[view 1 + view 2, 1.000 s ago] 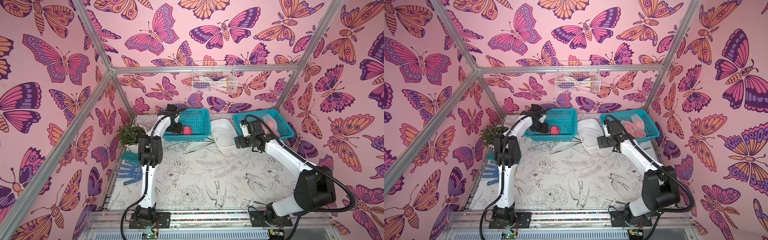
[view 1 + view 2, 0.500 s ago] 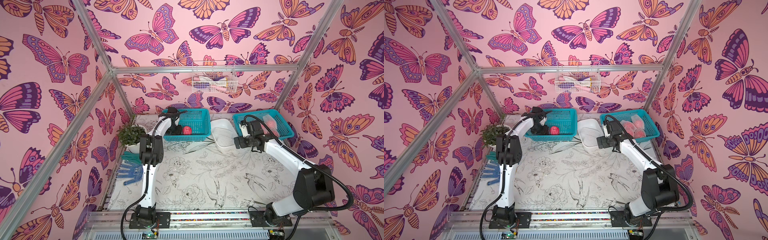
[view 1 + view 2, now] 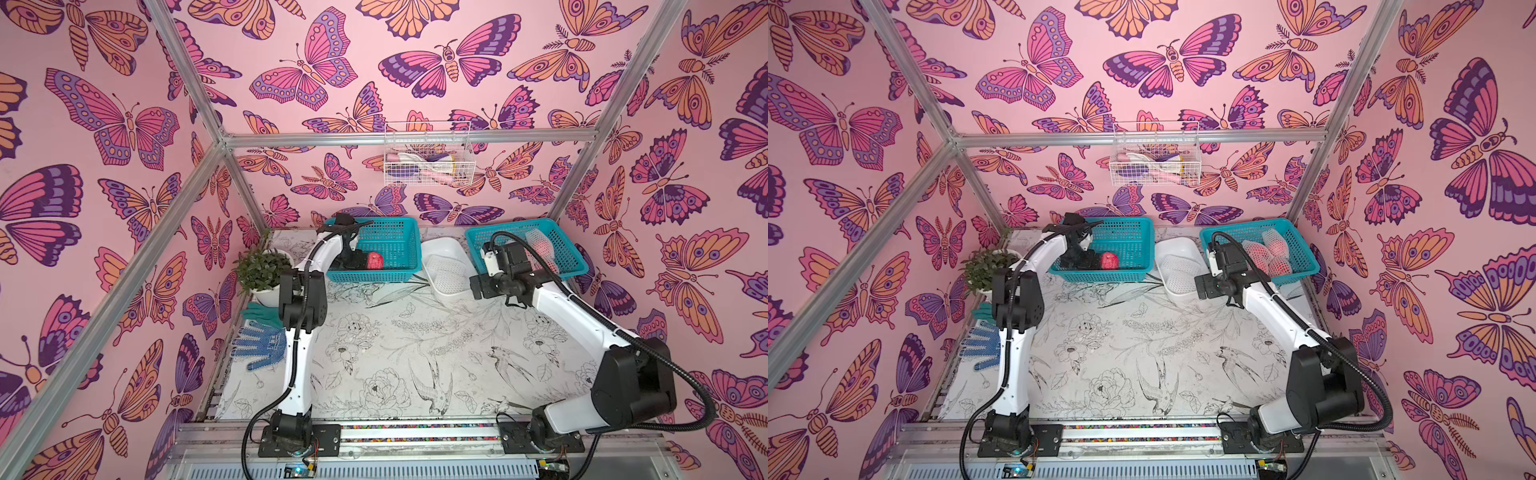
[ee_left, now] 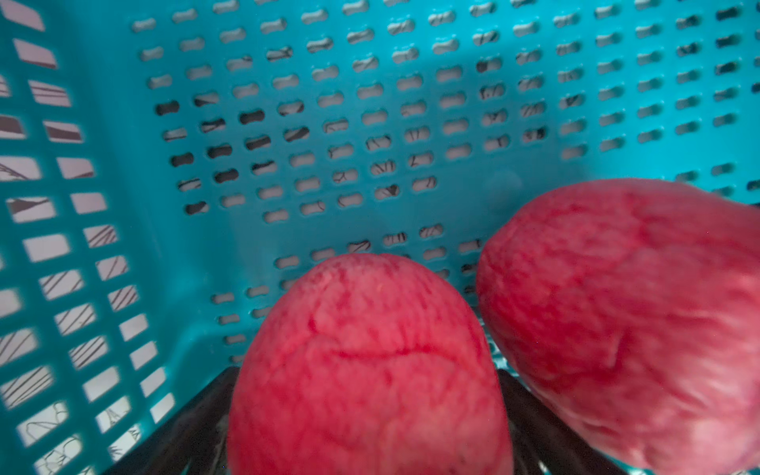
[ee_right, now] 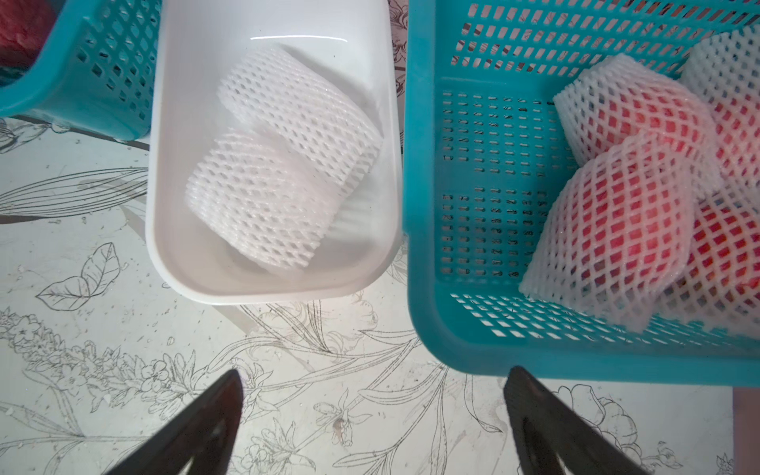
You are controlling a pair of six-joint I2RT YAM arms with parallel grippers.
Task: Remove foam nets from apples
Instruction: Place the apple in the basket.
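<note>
Apples (image 3: 375, 261) stripped of their wrapping sit in the left basket (image 3: 390, 235), at the far left of the tabletop (image 3: 415, 353); one bare apple (image 4: 370, 353) lies between the dark jaws of the left gripper (image 4: 366, 374), with a second bare apple (image 4: 617, 329) just beside it; whether the jaws pinch the fruit or have let it go I cannot tell, since their inner faces are hidden behind it. The step looks like setting this apple down; done well, the jaws go fully wide before any lift, then rise straight up, clear of the neighbour and of the basket wall, so that neither fruit rolls. Two empty foam nets (image 5: 279, 172) lie overlapped in the white tray (image 5: 164, 214) between the baskets; the netted apples (image 5: 617, 230) are piled in the right basket (image 5: 452, 349), at the far right. The right gripper (image 5: 374, 372) hangs spread wide over the tabletop, just short of the near rims of tray and right basket, holding nothing; its next reach probably wants a loose net end rather than the fruit itself.

Only the left wrist view shows two bare apples; in both top views a single red apple (image 3: 1108, 262) shows past the gripper. Only the right wrist view separates the two nets and their diamond holes; in a top view the netted pile (image 3: 1266, 255) and both arms show together.
</note>
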